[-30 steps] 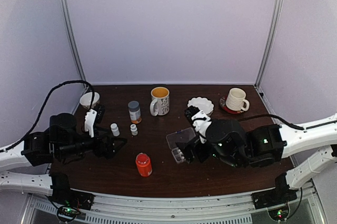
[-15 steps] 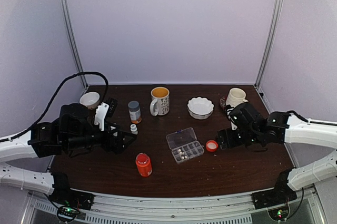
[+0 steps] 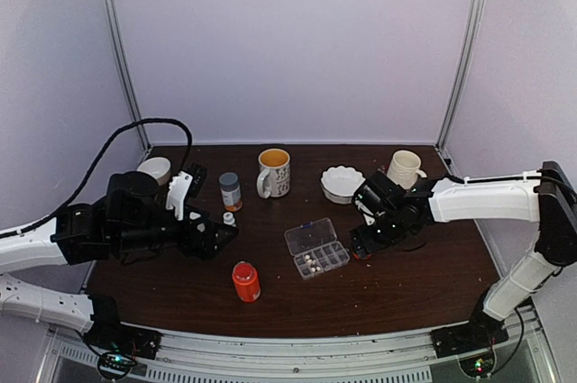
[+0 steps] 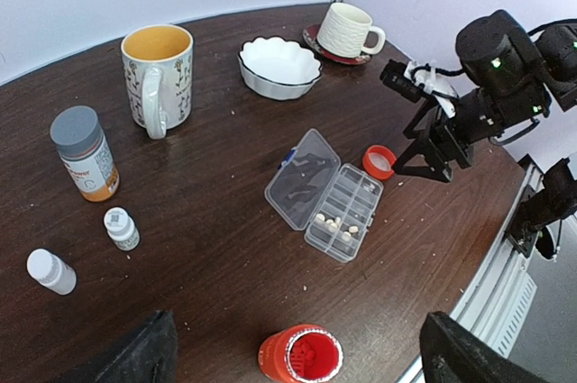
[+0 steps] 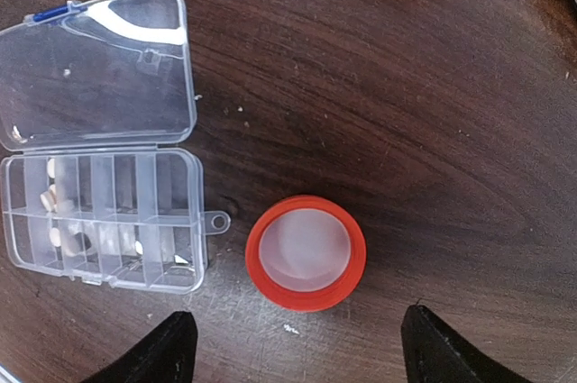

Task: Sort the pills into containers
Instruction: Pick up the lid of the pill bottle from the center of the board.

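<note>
The clear pill box (image 3: 315, 250) lies open mid-table, its containers (image 4: 344, 212) in two rows beside the flat lid (image 5: 99, 68). Several pale pills (image 4: 335, 223) sit in the near compartments (image 5: 54, 207). An uncapped orange bottle (image 3: 245, 281) stands upright in front of the box, no pills to be seen inside it. Its orange cap (image 5: 306, 252) lies upside down on the table right of the box. My right gripper (image 3: 365, 243) hangs open over the cap, one finger (image 5: 167, 351) to each side, not touching. My left gripper (image 3: 219, 237) is open and empty, just left of the orange bottle.
Along the back stand a yellow-lined mug (image 3: 273, 172), a white scalloped bowl (image 3: 343, 183) and a white mug on a red saucer (image 3: 404, 168). A grey-capped brown bottle (image 4: 83, 153) and two small white bottles (image 4: 120, 228) stand at the left. The table's front edge (image 4: 487, 284) is near.
My right gripper left the pill box, swung right, then came back over the cap now lying on the table, its jaws narrowing a little. My left gripper moved right towards the orange bottle.
</note>
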`<move>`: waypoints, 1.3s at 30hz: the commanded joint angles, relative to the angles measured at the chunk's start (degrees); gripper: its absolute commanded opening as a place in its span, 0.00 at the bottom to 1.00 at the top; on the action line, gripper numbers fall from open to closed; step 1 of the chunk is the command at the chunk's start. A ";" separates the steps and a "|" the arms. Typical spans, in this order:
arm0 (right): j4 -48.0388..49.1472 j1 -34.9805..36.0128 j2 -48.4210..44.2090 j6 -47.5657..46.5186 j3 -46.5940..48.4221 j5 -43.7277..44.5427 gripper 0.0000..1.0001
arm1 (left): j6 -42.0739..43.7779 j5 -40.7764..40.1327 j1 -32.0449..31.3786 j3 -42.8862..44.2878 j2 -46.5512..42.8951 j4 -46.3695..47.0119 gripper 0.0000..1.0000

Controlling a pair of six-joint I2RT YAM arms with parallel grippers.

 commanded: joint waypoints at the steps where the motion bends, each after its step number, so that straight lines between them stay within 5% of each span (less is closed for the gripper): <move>1: 1.34 -2.01 3.40 -1.21 1.89 -2.38 0.79 | 2.11 -0.68 -0.09 1.32 -1.17 1.13 0.97; 11: 1.91 -2.86 9.84 -1.98 4.02 -2.35 0.79 | 2.72 -0.46 -0.13 0.05 -1.49 1.46 0.97; 16: 1.82 -3.59 11.72 -3.07 4.50 -1.78 0.61 | 2.66 -0.64 -0.08 -0.62 -1.81 1.98 0.97; 22: 2.33 -4.09 11.51 -4.31 4.35 -2.31 0.53 | 2.37 -0.37 -0.13 -1.28 -1.56 2.73 0.97; 29: 4.41 -4.15 -1.52 -6.02 3.19 -7.41 0.50 | 9.23 6.90 -0.13 -0.38 -0.41 8.05 0.97; 33: 7.15 -3.95 -11.32 -3.74 3.64 -17.67 0.49 | 16.72 9.49 -0.13 2.00 0.74 13.99 0.96; 39: 25.11 -0.80 -23.56 9.50 2.10 -31.35 0.46 | 34.86 13.80 -1.08 2.94 1.66 28.95 0.96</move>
